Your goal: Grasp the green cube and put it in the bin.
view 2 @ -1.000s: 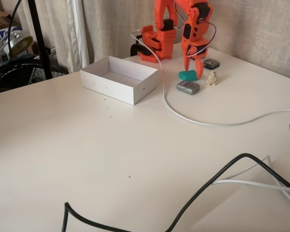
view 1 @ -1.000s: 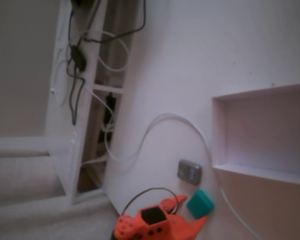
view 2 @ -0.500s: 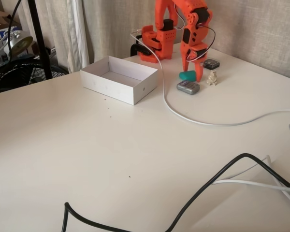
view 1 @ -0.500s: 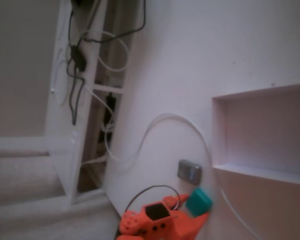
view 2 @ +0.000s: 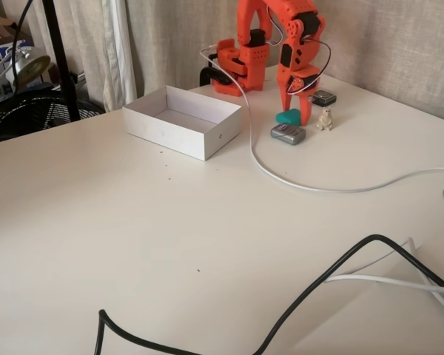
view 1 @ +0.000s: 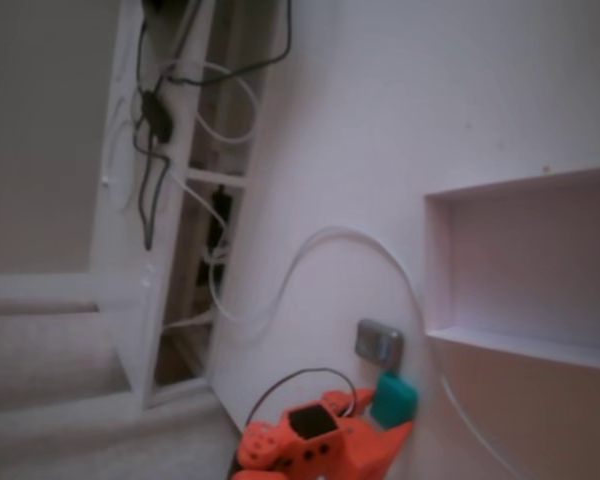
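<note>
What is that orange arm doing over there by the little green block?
The orange arm's pincer is lowered around the green cube on the white table, apparently closing in to grasp it. A grey metallic object lies just in front, and a cream-coloured lump sits beside. The bin, an open white box, waits empty nearby.

Cam 1: fixed, high above table (view 1: 380,120), looking steeply down, picture tilted and soft; arm (view 1: 315,450) cut off at bottom edge, bin (view 1: 435,270) at right edge, shelving w/ cables at left.

Cam 2: fixed, low, at table's near end, facing across toward arm base (view 2: 240,63) and curtain; wide, arm far off.

Shared: bin (view 2: 207,140), white cable (view 2: 266,166), grey object (view 2: 287,134), arm.
</note>
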`<state>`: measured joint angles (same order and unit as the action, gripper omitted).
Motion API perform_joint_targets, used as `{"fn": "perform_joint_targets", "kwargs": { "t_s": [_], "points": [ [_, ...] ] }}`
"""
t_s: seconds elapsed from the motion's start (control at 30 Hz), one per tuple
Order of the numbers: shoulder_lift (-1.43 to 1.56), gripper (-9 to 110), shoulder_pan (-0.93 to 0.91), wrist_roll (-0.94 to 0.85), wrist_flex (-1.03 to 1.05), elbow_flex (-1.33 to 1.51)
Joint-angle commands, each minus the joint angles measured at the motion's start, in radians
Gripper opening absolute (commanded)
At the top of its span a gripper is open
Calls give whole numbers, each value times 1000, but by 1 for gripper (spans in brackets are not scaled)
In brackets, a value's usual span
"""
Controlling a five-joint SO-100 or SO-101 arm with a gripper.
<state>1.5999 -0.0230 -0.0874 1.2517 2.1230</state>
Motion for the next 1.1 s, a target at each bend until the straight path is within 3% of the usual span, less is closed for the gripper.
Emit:
{"fn": "perform_joint_targets", "kwargs": {
  "t_s": [0.0,0.07,0.7,1.07],
  "points": [
    [11,-4,-8,-5,8,3],
    [17,-8,-8,-3,12,3],
    [153,-8,3,-5,-144,-196],
    [391,-8,3,-17,-267,-313]
  ]
}}
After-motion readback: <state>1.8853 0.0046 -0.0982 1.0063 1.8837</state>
